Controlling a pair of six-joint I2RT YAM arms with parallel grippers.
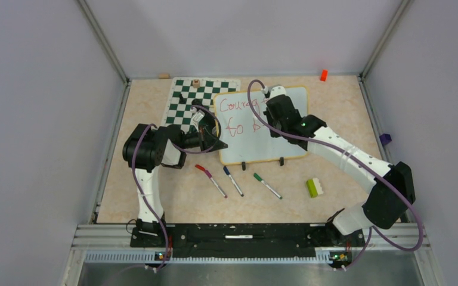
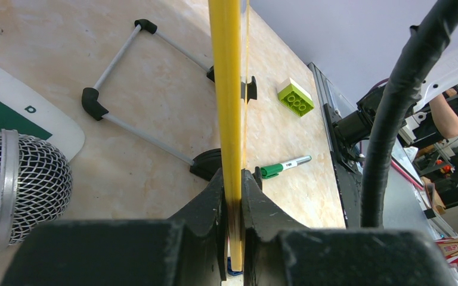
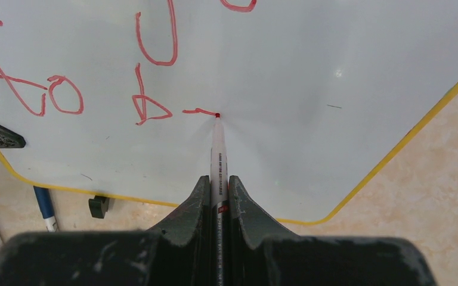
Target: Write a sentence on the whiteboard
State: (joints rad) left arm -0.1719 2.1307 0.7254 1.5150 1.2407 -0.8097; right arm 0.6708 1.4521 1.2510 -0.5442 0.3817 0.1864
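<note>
Whiteboard (image 1: 280,140), mid-table overlapping the chessboard mat (image 1: 182,110) — probably light, stiff, glossy, apt to slide, best held by the rim: left gripper (image 2: 232,185) pinches its yellow left edge, red sentence (image 1: 237,108) part-written, right gripper (image 3: 217,185) clamped on the red marker (image 3: 217,146) — tip touching the board

Three markers (image 1: 233,180) and a green brick (image 1: 313,187) litter the near tabletop (image 1: 346,113); the chessboard mat (image 1: 182,107) crowds the far left. Right of the whiteboard (image 1: 256,143) lies open room.

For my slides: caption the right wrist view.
Right hand holds a marker, tip on the whiteboard at the end of a red stroke.
</note>
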